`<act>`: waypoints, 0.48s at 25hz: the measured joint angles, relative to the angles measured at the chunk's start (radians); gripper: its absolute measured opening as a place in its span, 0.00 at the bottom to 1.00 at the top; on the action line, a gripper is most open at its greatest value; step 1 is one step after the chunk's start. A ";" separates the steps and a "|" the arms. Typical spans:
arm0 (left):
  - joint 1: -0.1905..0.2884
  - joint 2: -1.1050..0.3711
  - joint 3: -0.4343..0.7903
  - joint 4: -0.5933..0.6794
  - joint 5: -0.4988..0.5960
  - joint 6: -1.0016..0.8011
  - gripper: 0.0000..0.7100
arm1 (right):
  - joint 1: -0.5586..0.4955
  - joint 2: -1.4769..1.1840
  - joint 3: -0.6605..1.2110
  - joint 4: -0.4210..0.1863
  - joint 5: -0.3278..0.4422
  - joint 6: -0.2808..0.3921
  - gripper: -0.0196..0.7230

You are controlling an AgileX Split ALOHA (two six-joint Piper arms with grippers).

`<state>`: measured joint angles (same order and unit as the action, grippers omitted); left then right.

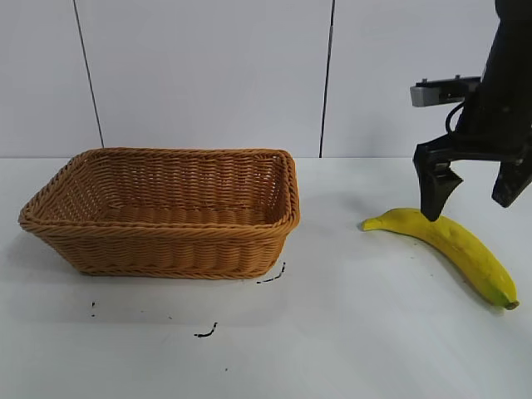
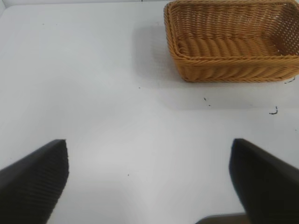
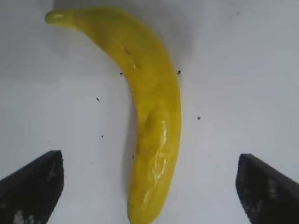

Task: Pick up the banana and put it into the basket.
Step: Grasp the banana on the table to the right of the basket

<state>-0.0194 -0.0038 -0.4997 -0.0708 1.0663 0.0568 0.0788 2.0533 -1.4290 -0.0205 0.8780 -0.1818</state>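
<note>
Right gripper (image 1: 475, 193) poised over the banana (image 1: 453, 242), fingers spread wide and holding nothing.

Banana lies on the table (image 1: 349, 332) directly beneath that gripper, its long axis running between the two fingers, probably not yet touched. Basket (image 1: 166, 212) sits well off to the gripper's side. Left gripper (image 2: 149, 182), open and empty, is farther away. No labels or writing show.

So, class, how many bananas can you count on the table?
1. The banana lies on the white table to the right of the basket, directly below the open right gripper. The basket's inside shows none.
</note>
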 joint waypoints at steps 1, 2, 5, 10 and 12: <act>0.000 0.000 0.000 0.000 0.000 0.000 0.98 | 0.000 0.019 0.000 0.000 -0.020 0.008 0.96; 0.000 0.000 0.000 0.000 0.000 0.000 0.98 | 0.000 0.035 0.000 0.001 -0.040 0.012 0.96; 0.000 0.000 0.000 0.000 0.000 0.000 0.98 | 0.000 0.076 0.000 0.009 -0.076 0.015 0.96; 0.000 0.000 0.000 0.000 0.000 0.000 0.98 | 0.000 0.110 0.000 0.011 -0.098 0.021 0.96; 0.000 0.000 0.000 0.000 0.000 0.000 0.98 | 0.000 0.114 0.000 0.012 -0.104 0.035 0.96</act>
<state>-0.0194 -0.0038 -0.4997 -0.0708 1.0663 0.0568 0.0788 2.1669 -1.4290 -0.0084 0.7736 -0.1465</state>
